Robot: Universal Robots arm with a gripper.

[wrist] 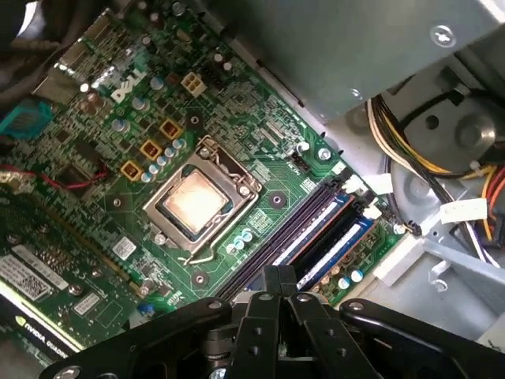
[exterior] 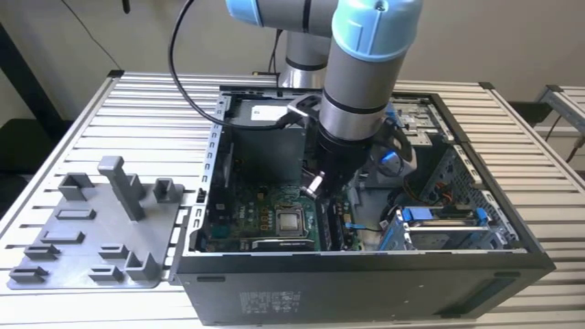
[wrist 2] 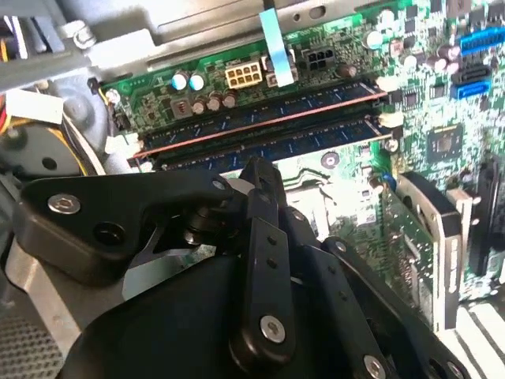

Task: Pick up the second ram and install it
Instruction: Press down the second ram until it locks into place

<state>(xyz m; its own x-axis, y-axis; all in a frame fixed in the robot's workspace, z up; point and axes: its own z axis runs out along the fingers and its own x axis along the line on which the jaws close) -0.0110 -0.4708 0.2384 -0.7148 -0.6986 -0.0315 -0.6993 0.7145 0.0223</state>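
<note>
Gripper [exterior: 316, 186] hangs inside open case [exterior: 366, 271] above motherboard [wrist: 213, 134] — fingers drawn together, holding nothing visible. Two sticks [wrist 2: 260, 130] sit in slots — holder [exterior: 92, 233] outside case.

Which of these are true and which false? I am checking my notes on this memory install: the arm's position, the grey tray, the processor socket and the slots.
1. The hand is down inside the open computer case, above the motherboard. True.
2. The grey holder tray lies inside the case. False: it lies on the slatted table, at the exterior view's left of the case.
3. A cooler covers the processor socket. False: the socket is bare, its metal top showing.
4. In the first wrist view the hand is close to the memory slots. True.
</note>
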